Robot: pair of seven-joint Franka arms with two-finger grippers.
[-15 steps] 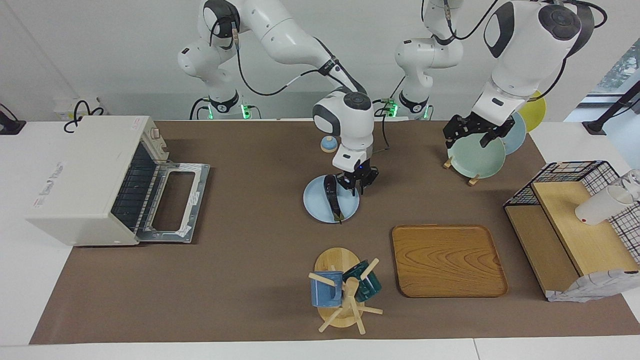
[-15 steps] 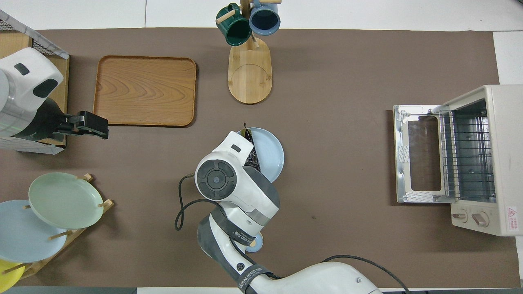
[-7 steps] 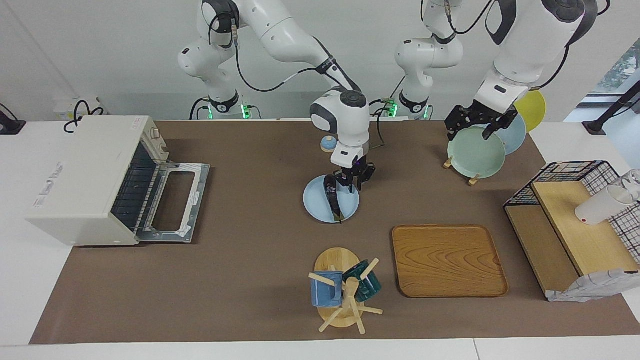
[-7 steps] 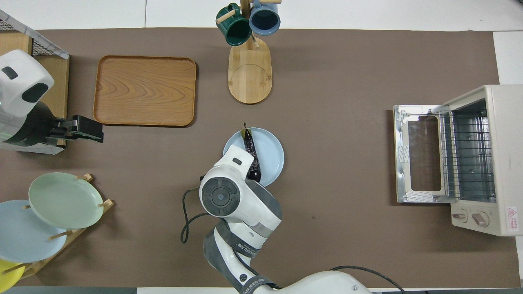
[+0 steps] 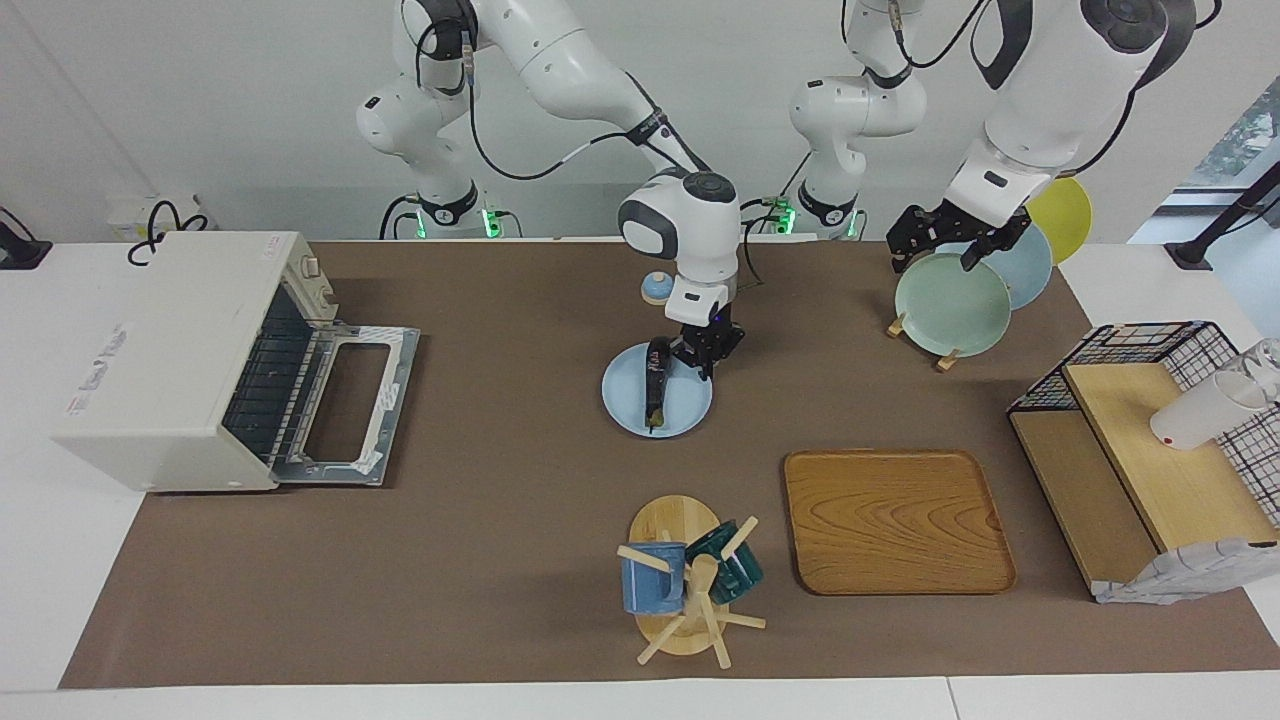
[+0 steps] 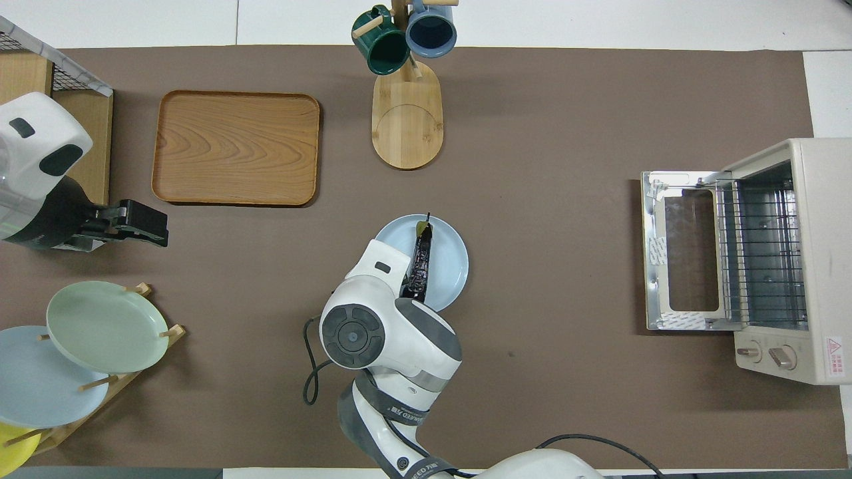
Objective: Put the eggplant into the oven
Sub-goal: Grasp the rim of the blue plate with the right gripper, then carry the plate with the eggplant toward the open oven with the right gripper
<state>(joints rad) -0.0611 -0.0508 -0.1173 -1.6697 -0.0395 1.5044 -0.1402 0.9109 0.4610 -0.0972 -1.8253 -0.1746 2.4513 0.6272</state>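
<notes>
Eggplant, slim, glossy and purple-black, lies on the round pale blue plate in the middle of the brown mat, its long axis running away from the robots with the greenish stem tip at the end farther from them. We see our right gripper low at the plate's edge nearest the robots, just beside the eggplant's thick end toward the left arm's side; its fingertips are clenched together, and we cannot tell that they clasp anything, so we judge the eggplant not grasped. The boxy off-white toaster oven stands well apart at the right arm's end of the table, its glass door dropped open. Our left gripper waits with jaws released high up between the pale green plate in the wooden rack and the wooden tray. Against a second ago, the blue plate and eggplant have slid slightly toward the oven, the eggplant has swung straighter, and the right fingers have closed.
</notes>
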